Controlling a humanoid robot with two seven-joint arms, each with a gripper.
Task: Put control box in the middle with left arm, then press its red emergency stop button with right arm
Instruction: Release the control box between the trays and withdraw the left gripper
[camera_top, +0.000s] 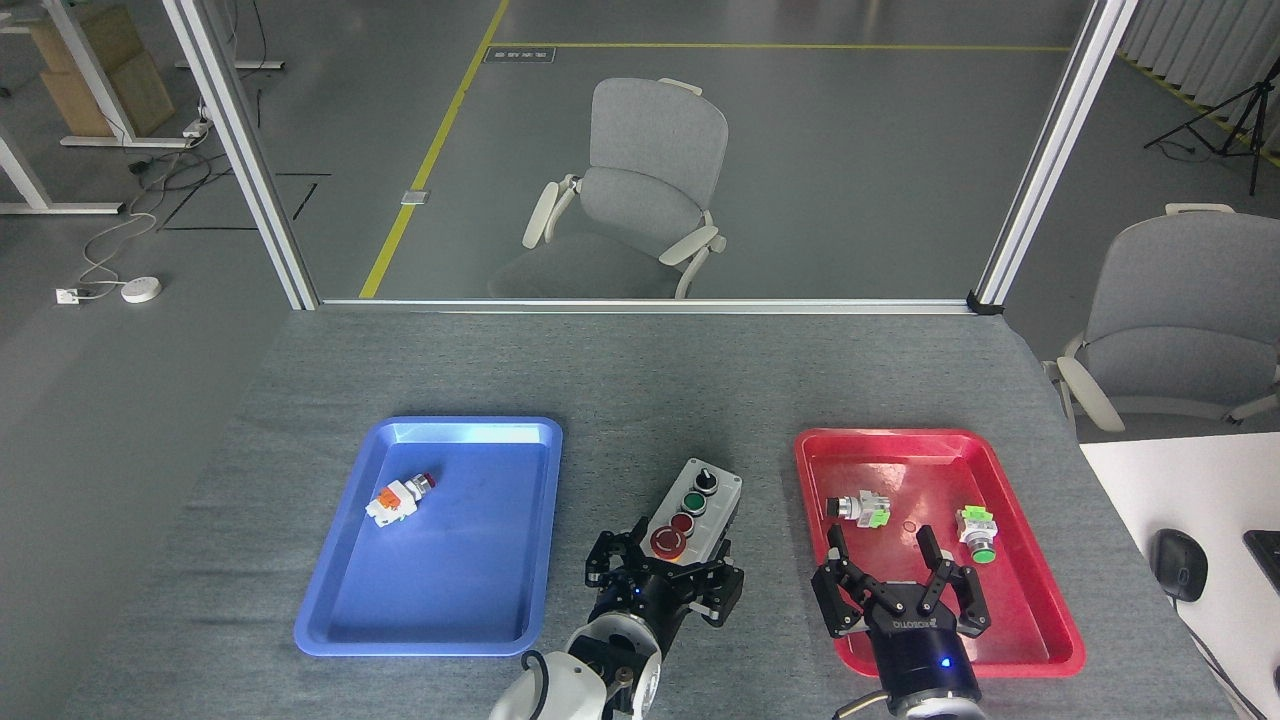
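- The control box (698, 505) is an elongated light-grey housing on a dark base, lying on the grey table (640, 380) in the gap between the blue tray (330, 600) and the red tray (1040, 620), touching neither.
- It lies at a slant, its far end leaning to the right and its near end pointing toward the robot.
- Along its top runs a row of controls: a black knob (706, 481) at the far end, then a green button (693, 502), a small red button (682, 522), and the red emergency stop button (668, 542), the largest, with a mushroom head, at the near end.
- The left gripper (662, 580) comes up from the bottom edge and sits at the box's near end, its black fingers spread to either side of that end; whether they press on the box or only flank it cannot be told.
- The right gripper (885, 565) reaches up over the near part of the red tray, fingers spread apart and holding nothing, well to the right of the box.
- In the red tray lie two loose switches with green parts (860, 509) (976, 530); one points a black cap left, the other shows a green cap.
- In the blue tray lies a loose white-and-orange push button (398, 497) with a red tip.
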